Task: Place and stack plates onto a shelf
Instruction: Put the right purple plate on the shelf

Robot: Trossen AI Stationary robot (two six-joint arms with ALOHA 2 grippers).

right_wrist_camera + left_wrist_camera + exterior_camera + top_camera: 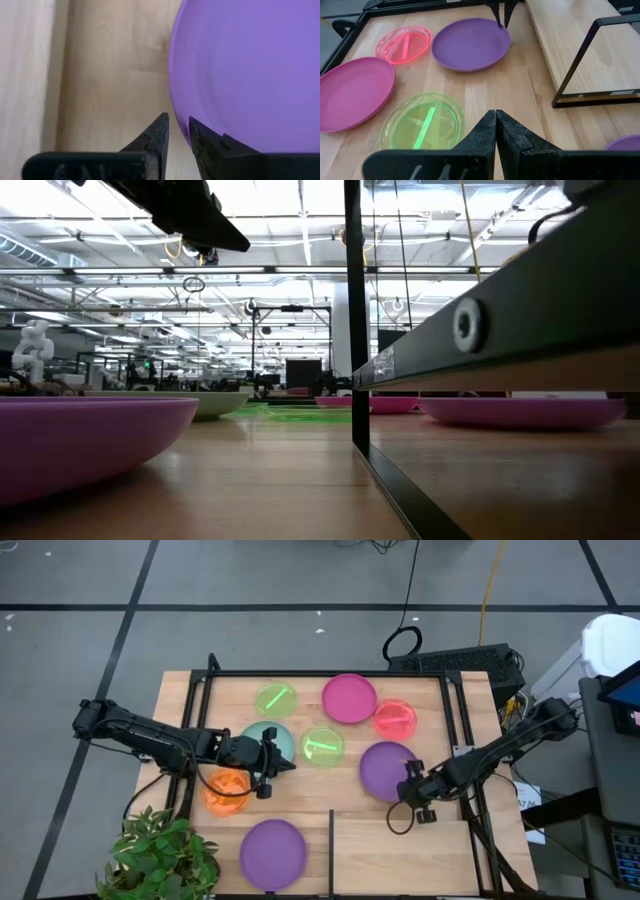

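Several plates lie on the wood table: two green [276, 698] [322, 746], a magenta [349, 698], a red-pink [395, 718], a pale teal [262, 736], an orange [226, 790] and two purple ones [385, 768] [272, 852]. The shelf [400, 855] is the pale panel at the near right, beside a black divider bar [331, 840]. My right gripper [178, 122] is closing on the near right rim of the middle purple plate [240, 70]. My left gripper [496, 130] hangs shut above the table between the teal and orange plates, touching nothing. My right gripper is about to pinch the purple plate's rim [179, 111] at the plate's near right side, one finger over the plate's inside and one outside it. The fingers [501, 15] come steeply from above, slanting in from the right. The plate lies flat on the table.
A potted plant [160, 860] stands at the near left corner. Black frame bars [205, 710] [455, 730] run along the table's left and right sides, and a black bracket [585, 65] carries the shelf panel. Cables and a keyboard [455, 660] lie beyond the far edge.
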